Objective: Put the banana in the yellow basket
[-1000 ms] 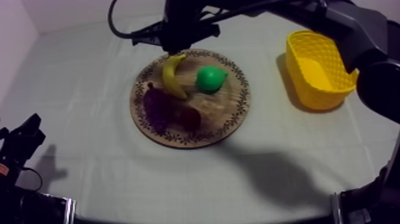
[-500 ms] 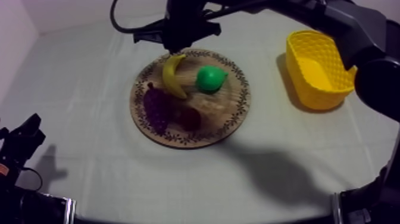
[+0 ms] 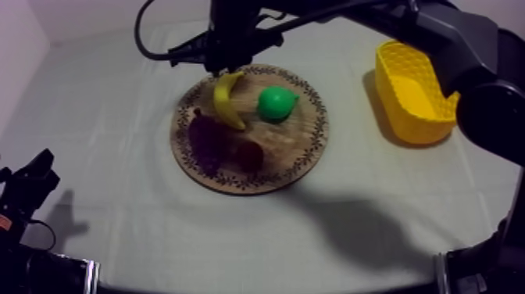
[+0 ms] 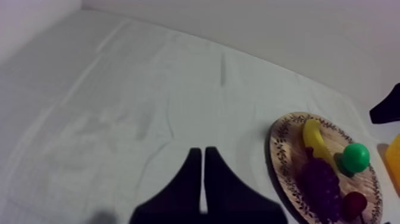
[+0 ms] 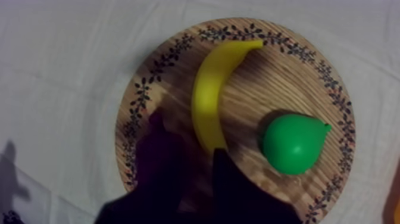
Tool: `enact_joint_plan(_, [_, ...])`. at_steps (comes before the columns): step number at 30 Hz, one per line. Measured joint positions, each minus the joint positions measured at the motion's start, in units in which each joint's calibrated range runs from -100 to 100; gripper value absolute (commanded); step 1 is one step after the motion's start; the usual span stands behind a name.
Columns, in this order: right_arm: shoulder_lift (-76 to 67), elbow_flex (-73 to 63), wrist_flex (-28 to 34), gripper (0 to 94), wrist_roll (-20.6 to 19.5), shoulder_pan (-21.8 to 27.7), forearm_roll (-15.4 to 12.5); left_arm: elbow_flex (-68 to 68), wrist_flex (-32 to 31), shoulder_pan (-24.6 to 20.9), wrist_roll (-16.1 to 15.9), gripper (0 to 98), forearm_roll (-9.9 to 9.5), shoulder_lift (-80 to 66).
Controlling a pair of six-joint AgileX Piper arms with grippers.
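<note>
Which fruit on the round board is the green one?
The pear: it alone is green. The banana is yellow, the grapes purple, the small red fruit red.

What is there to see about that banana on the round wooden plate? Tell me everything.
The banana is a smooth, plain yellow toy, plastic by its look, curved, with a thin stem tip at one end. It lies flat on the wooden board, stem near the patterned rim, the pear beside it but apart, its other end by the grapes. The open right gripper hangs over it, not gripping it.
</note>
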Motion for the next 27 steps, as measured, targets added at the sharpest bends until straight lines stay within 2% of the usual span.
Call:
enact_joint_plan(4, [-0.35, 0.53, -0.65, 59.9, 1.93, 0.22, -2.48, 0.0, 0.0, 0.0, 0.0, 0.1, 0.0, 0.0])
enact_joint_plan(6, [-0.58, 0.54, -0.65, 67.5, 2.48, 0.22, -2.7, 0.0, 0.0, 0.0, 0.0, 0.1, 0.0, 0.0])
enact_joint_plan(9, [-0.59, 0.59, -0.65, 73.9, 2.41, 0.26, -3.06, 0.0, 0.0, 0.0, 0.0, 0.1, 0.0, 0.0])
enact_joint_plan(21, [2.08, -4.3, 2.31, 72.8, 2.37, 2.02, -4.94, 0.0, 0.0, 0.0, 0.0, 0.1, 0.0, 0.0])
enact_joint_plan(27, [6.34, -9.66, 4.23, 70.6, 2.77, 2.44, -4.88, 0.0, 0.0, 0.0, 0.0, 0.1, 0.0, 0.0])
